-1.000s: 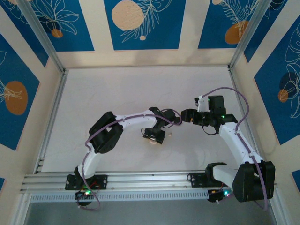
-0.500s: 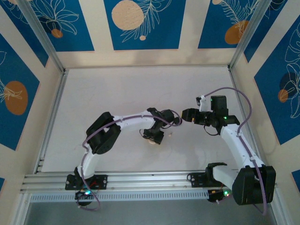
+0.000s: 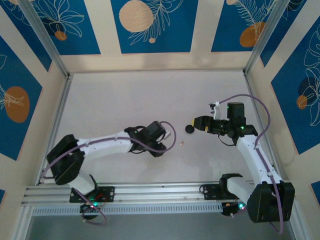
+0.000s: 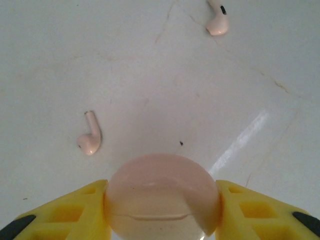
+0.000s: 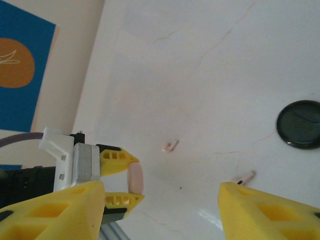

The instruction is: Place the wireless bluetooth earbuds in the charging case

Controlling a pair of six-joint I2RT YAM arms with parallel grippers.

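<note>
Your left tool point(image 4: 161, 200) is pinching a round pale pink case point(image 4: 162, 182) — smooth, with a thin seam across its near side. Just past it the near earbud point(image 4: 90, 141), tiny and pale pink with a short stem and a rounded head, lies loose on the white surface point(image 4: 150, 65), well apart from the far earbud point(image 4: 218, 22) of the same pink, which has a dark mark on its stem. Further right a round black case point(image 3: 190, 129) rests on the surface, and close beside it your right tool point(image 5: 161, 195) hangs spread, gripping nothing.
</note>
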